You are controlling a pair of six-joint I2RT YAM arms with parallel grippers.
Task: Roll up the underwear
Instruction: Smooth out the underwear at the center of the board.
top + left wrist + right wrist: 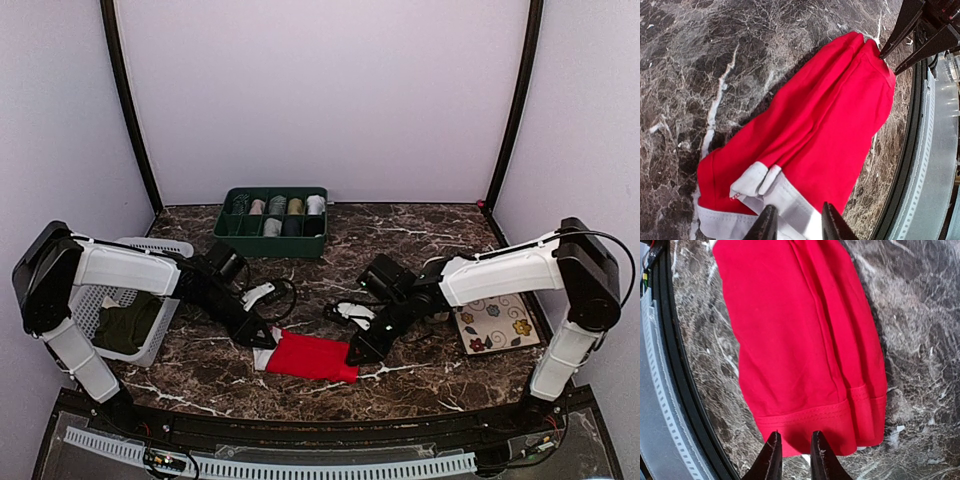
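Observation:
The red underwear (310, 355) lies folded into a long strip near the table's front edge. Its white waistband points left and its leg hems point right. In the left wrist view the underwear (830, 115) fills the middle, and my left gripper (799, 220) has the folded white waistband filling the gap between its fingers. From above, that left gripper (263, 338) sits at the strip's left end. My right gripper (358, 350) is at the right end. In the right wrist view the right gripper (792, 445) straddles the red hem of the underwear (800, 340), fingers close together; a grip cannot be made out.
A green divided tray (222, 222) with rolled garments stands at the back. A white basket (165, 247) holding a dark olive garment (130, 325) is at the left. A flowered mat (497, 325) lies under the right arm. The table's front rail (935, 150) runs close beside the underwear.

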